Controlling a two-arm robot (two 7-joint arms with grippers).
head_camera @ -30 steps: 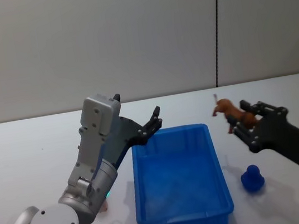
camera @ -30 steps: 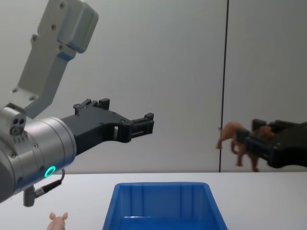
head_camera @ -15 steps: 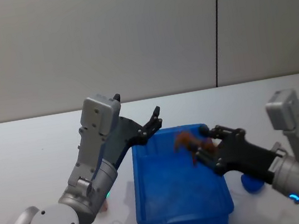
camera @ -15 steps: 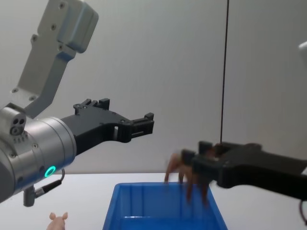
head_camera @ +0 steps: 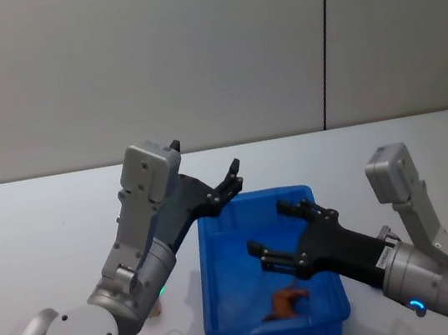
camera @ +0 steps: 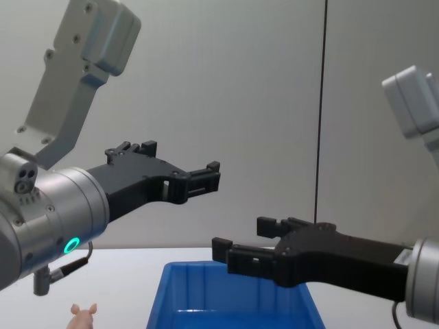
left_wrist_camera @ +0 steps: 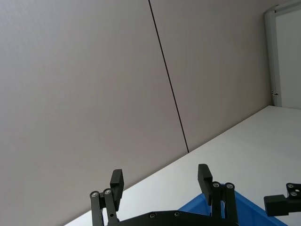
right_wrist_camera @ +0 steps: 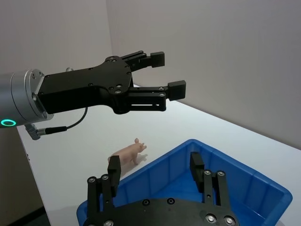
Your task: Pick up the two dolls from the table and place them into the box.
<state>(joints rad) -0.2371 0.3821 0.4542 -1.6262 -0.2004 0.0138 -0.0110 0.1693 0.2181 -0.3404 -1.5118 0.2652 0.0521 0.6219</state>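
The blue box [head_camera: 213,305] stands in the middle of the table. A brown animal doll [head_camera: 285,302] lies on the box floor near its front wall. My right gripper [head_camera: 268,228] hovers open above the box with nothing between its fingers, as the chest view [camera: 241,234] and its own wrist view [right_wrist_camera: 155,172] also show. A pale pink pig doll [right_wrist_camera: 128,153] stands on the table just left of the box [right_wrist_camera: 183,148], low in the chest view [camera: 84,317]. My left gripper [head_camera: 230,179] hangs open and empty in the air over the box's far left corner.
The white table [head_camera: 40,237] runs to a grey wall behind. My left arm's body [head_camera: 145,230] rises beside the box's left wall, above the pig. My right arm [head_camera: 424,264] crosses the table right of the box.
My right gripper swung left from beside the box to above it, opened, and the brown doll dropped onto the box floor. The left arm has not moved.
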